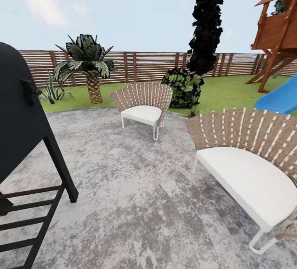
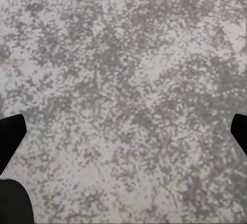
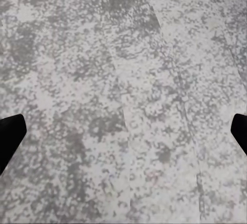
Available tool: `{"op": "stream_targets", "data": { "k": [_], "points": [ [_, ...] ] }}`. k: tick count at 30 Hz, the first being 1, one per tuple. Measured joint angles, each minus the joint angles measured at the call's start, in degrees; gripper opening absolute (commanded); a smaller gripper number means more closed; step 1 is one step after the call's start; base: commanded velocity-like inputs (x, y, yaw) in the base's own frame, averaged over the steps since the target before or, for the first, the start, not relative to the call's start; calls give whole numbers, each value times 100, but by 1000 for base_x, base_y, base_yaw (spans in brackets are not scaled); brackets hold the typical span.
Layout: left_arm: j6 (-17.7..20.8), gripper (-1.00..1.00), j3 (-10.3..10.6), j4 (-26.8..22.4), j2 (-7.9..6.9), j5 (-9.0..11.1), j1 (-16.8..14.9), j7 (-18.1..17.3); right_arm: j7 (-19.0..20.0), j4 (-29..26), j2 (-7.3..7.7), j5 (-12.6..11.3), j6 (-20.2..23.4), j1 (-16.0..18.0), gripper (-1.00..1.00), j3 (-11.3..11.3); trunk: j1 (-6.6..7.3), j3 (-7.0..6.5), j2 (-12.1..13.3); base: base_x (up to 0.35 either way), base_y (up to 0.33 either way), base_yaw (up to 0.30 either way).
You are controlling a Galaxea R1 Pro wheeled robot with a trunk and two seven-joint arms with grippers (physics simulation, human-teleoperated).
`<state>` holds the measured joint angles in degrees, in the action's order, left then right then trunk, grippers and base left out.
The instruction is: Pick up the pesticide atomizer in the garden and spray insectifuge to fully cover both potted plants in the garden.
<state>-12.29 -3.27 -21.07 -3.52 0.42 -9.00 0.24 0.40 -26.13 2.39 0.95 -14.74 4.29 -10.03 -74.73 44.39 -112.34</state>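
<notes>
The left gripper (image 2: 123, 131) hangs over the mottled grey stone patio (image 2: 128, 69), its dark fingertips (image 2: 10, 131) set wide apart at the frame's sides with nothing between them. The right gripper (image 3: 123, 131) is likewise spread, its fingertips (image 3: 10, 131) above faintly seamed paving. In the head view, a black barrel grill on a slatted stand (image 1: 20, 137) occupies the patio's left edge. A woven brown chair with a white cushion (image 1: 143, 106) sits at the far edge, a second (image 1: 251, 166) at the right. On the green lawn (image 1: 222, 91) beyond, a low spiky plant (image 1: 53, 91) stands beside a scaly-trunked palm (image 1: 87, 69), before the brown slatted fence (image 1: 140, 64). A round dark bush (image 1: 183, 87), a wooden playhouse (image 1: 278, 34) and a blue slide (image 1: 280, 97) lie rightward.
</notes>
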Motion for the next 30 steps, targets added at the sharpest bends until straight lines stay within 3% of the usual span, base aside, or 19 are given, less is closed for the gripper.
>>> {"op": "stream_targets", "data": {
  "k": [5,18,23,30],
  "points": [
    [0,100,0,1,2,1,-1,0,0,-1,0,0,-1,-1,100,0,0,0,0,339,-13,201],
    [-1,100,3,3,2,-2,-2,0,0,5,6,15,-130,-2,100,15,0,0,0,340,-79,12],
    [-1,100,2,3,1,-1,-2,0,-7,11,8,227,-172,-2,100,16,0,0,0,339,-67,0],
    [-1,100,1,2,0,5,-2,0,-6,8,3,275,-175,-2,100,18,0,0,0,339,-9,0]
  ]
}}
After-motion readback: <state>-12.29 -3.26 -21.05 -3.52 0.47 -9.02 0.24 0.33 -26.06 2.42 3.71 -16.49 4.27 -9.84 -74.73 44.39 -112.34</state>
